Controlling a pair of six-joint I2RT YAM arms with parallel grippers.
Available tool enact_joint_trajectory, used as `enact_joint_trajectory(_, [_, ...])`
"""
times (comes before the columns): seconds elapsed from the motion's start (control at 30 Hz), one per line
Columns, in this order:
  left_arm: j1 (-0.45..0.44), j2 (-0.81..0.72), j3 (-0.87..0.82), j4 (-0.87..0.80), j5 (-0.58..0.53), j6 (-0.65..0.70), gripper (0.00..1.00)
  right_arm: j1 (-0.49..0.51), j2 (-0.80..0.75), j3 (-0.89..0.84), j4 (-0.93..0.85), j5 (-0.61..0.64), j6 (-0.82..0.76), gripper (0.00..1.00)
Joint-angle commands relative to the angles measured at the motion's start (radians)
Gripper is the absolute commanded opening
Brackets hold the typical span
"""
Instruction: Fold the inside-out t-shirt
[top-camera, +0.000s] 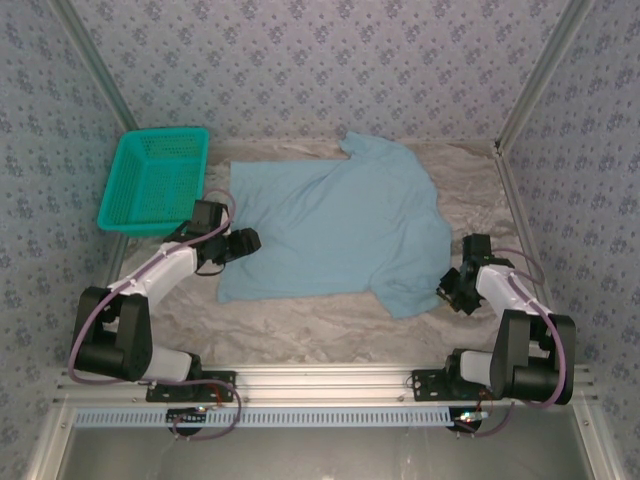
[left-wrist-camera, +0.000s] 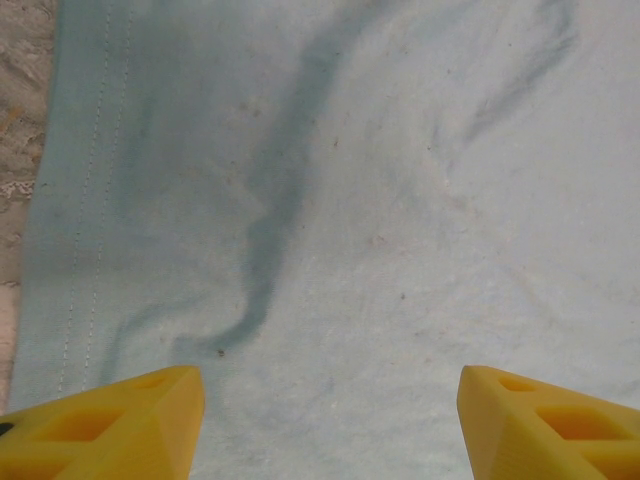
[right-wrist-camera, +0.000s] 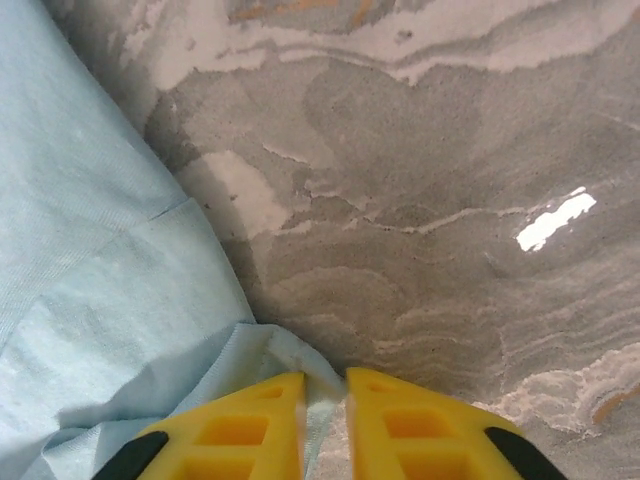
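Note:
The inside-out t-shirt is light blue and lies spread flat on the marbled table, with one sleeve pointing to the back and one at the near right. My left gripper hovers at the shirt's left hem, and its yellow fingers stand wide apart over wrinkled cloth with nothing between them. My right gripper is at the near-right sleeve. Its yellow fingers are drawn close together, closing around the sleeve's hemmed edge.
A teal mesh basket stands at the back left, just beyond the left arm. Patterned walls and metal rails enclose the table. Bare marbled surface lies to the right of the sleeve and along the front.

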Motion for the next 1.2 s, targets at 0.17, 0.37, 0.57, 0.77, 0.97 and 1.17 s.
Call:
enact_joint_trajectory(0.17, [-0.006, -0.017, 0.011, -0.041, -0.020, 0.022, 0.68, -0.009, -0.039, -0.011, -0.036, 0.025, -0.016, 0.01])
enact_joint_trajectory(0.37, [-0.003, -0.040, 0.018, -0.069, -0.049, 0.040, 0.68, 0.011, -0.149, 0.032, -0.123, 0.109, -0.065, 0.00])
enact_joint_trajectory(0.57, [-0.003, -0.037, 0.026, -0.072, -0.052, 0.047, 0.68, 0.049, -0.195, 0.050, -0.161, 0.115, -0.073, 0.00])
enact_joint_trajectory(0.77, [-0.003, -0.031, 0.025, -0.067, -0.047, 0.044, 0.68, 0.038, -0.089, 0.055, -0.132, 0.045, -0.104, 0.12])
enact_joint_trajectory(0.97, [-0.003, -0.043, 0.016, -0.062, -0.048, 0.041, 0.68, 0.001, -0.058, 0.036, -0.116, 0.022, -0.109, 0.31])
enact_joint_trajectory(1.17, [-0.003, -0.044, 0.014, -0.065, -0.050, 0.047, 0.68, -0.023, -0.030, 0.015, -0.083, -0.001, -0.114, 0.36])
